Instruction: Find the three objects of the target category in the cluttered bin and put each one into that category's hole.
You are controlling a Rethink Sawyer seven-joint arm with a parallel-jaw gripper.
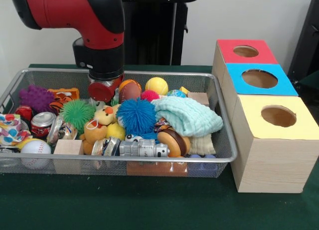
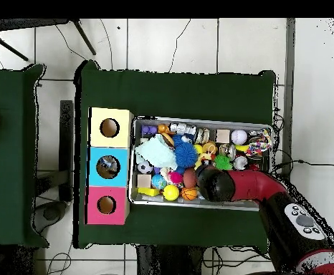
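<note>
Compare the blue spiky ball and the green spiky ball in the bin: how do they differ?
The blue spiky ball looks larger than the green spiky ball. The blue one sits near the bin's middle, touching the light teal cloth; the green one lies further toward the purple spiky ball, beside the soda can. Both are round, covered in soft spikes, and lie free of the robot's hand.

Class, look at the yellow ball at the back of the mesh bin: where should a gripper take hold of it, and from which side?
Probably from above, across the yellow ball's widest middle: it is round, its top is uncovered, and neighbours crowd its sides.
</note>
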